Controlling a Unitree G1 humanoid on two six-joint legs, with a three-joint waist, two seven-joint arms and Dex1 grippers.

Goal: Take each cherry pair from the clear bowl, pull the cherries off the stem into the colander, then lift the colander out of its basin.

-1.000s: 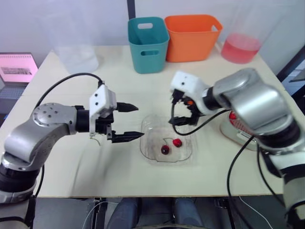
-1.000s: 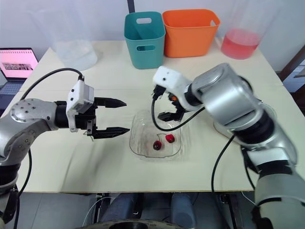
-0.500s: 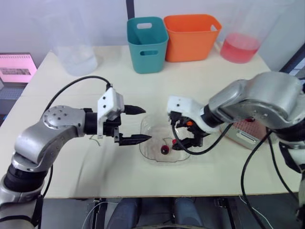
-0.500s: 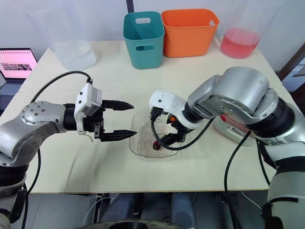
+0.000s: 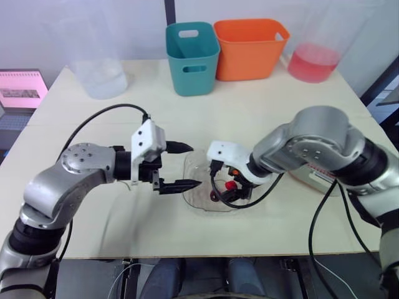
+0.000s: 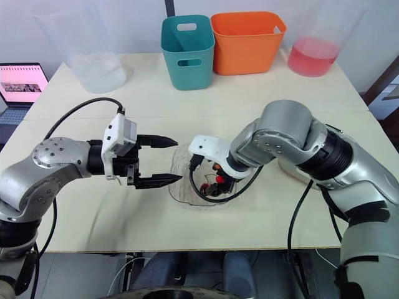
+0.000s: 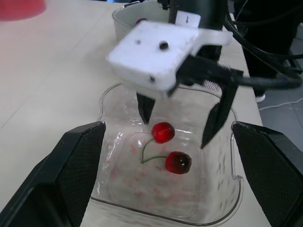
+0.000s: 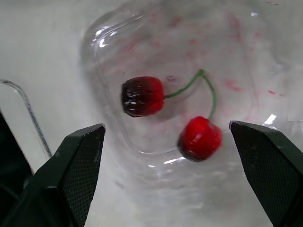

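Our R pincer (image 7: pixel 174 133) hangs wide open & empty inside the clear bowl (image 7: pixel 122 185), tips straddling the cherry pair (image 8: pixel 200 138), 2 cherries on 1 stem. Our L pincer (image 5: pixel 187 166), open, empty, sits beside the bowl's left rim over the counter (image 5: pixel 124 230).

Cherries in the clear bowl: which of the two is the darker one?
The dark maroon cherry, almost black at one end. Its partner is the bright red cherry. One green stem joins them, and both lie in the clear bowl.
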